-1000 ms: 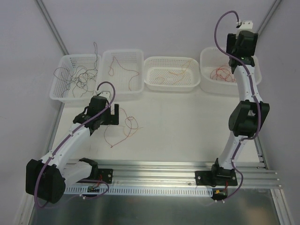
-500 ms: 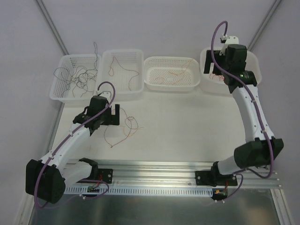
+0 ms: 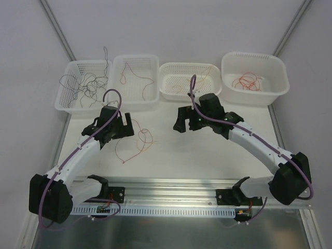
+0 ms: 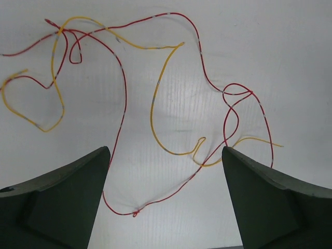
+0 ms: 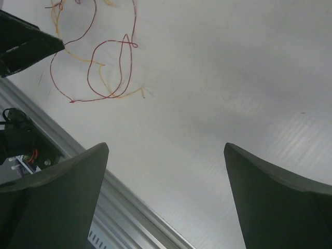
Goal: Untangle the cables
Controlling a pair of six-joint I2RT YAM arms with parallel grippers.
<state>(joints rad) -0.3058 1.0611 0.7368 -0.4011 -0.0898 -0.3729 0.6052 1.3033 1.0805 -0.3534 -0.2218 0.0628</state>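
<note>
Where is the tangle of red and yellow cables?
In the top view the tangle lies on the table, left of centre, beside the left arm's open jaws, short of the baskets.

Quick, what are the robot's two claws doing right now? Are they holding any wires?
Left gripper: open, holding nothing, above the tangled cables.
Right gripper: open, holding nothing.

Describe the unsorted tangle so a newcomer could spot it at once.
Find the four white baskets at the far edge of the table. In front of the second from the left, beside the left gripper, a red-and-yellow tangle lies on the table. It is the only wiring outside a basket.
</note>
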